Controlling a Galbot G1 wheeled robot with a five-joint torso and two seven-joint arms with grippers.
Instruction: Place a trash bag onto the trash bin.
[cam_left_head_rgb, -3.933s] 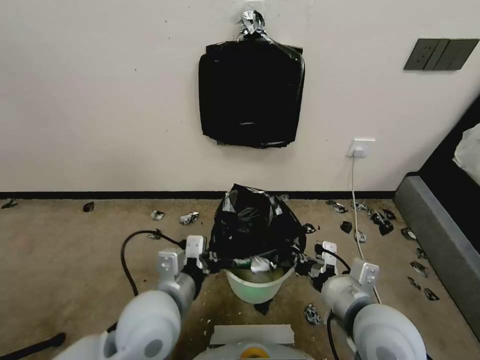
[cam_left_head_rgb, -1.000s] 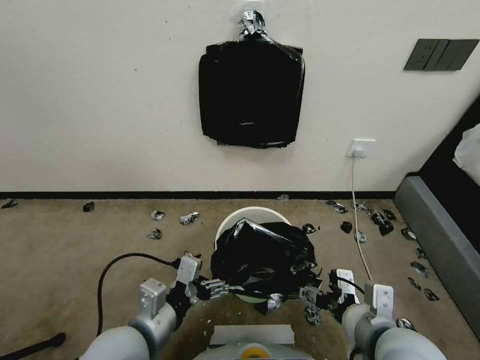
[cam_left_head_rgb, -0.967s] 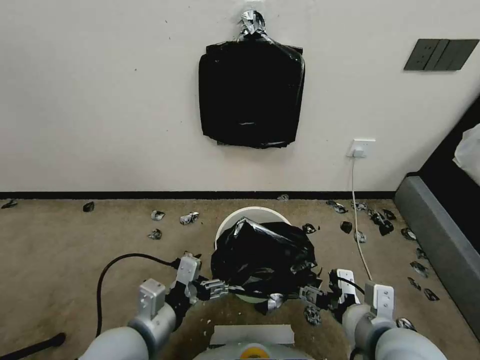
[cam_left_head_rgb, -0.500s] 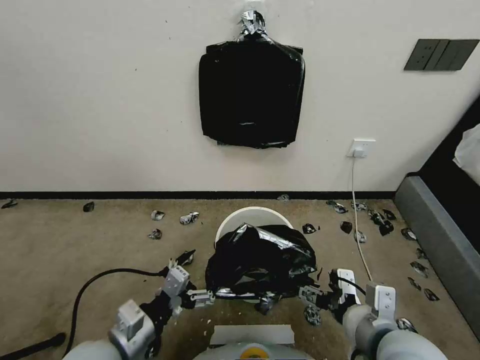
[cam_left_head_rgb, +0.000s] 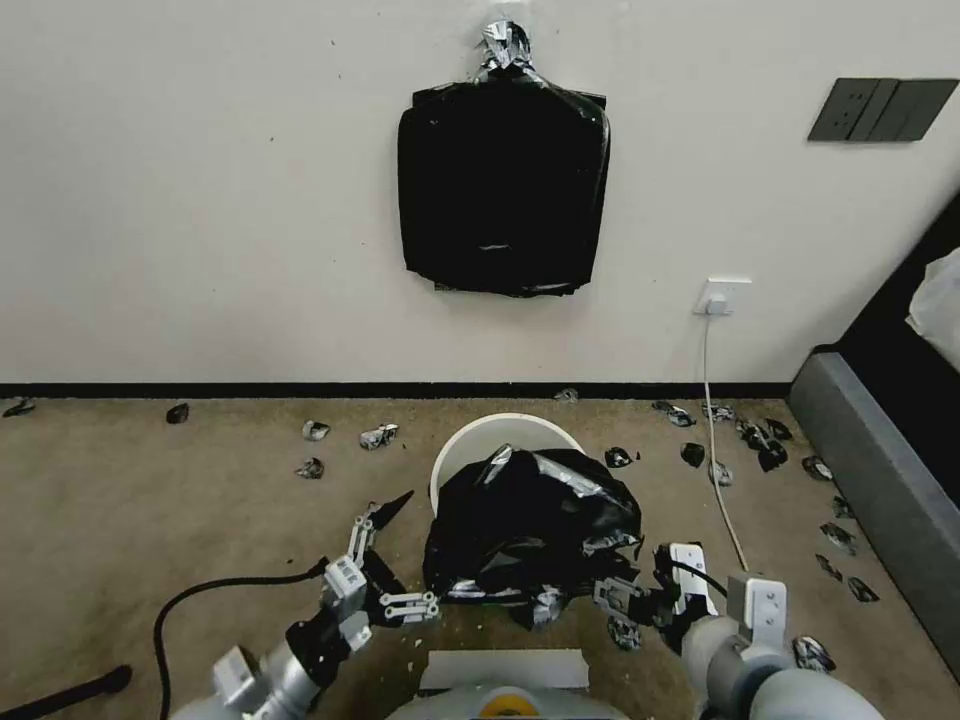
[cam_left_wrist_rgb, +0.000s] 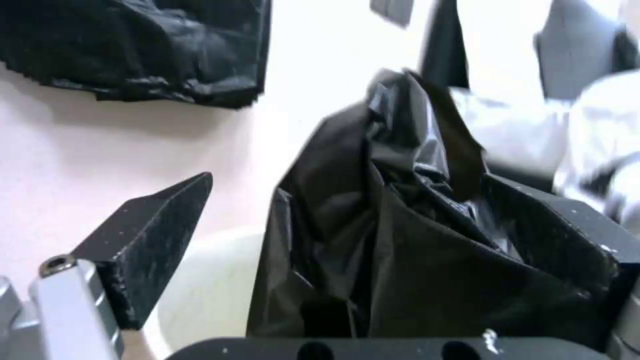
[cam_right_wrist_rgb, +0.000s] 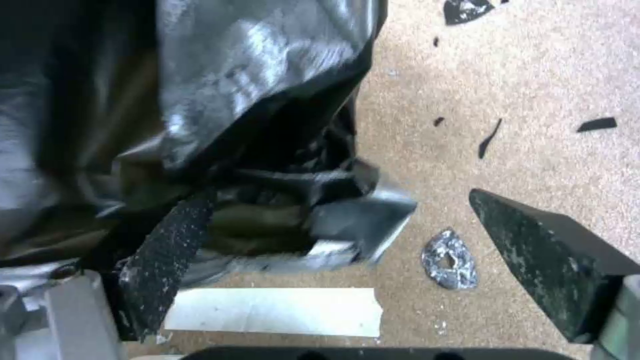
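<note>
Bag (cam_left_head_rgb: 530, 525) drapes bin (cam_left_head_rgb: 505, 435), bulk toward robot; left gripper (cam_left_head_rgb: 395, 555) and right gripper (cam_left_head_rgb: 625, 600) both spread, released

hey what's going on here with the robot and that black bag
The robot is lining the trash bin on the floor. The trash bag sits bunched over the bin's near side, its far rim bare. Both grippers, left and right, are open at the bag's lower edges, gripping nothing.

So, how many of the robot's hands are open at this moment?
2. The left hand is open just left of the trash bag, which is draped over the trash bin. The right hand is open at the bag's right edge.
</note>
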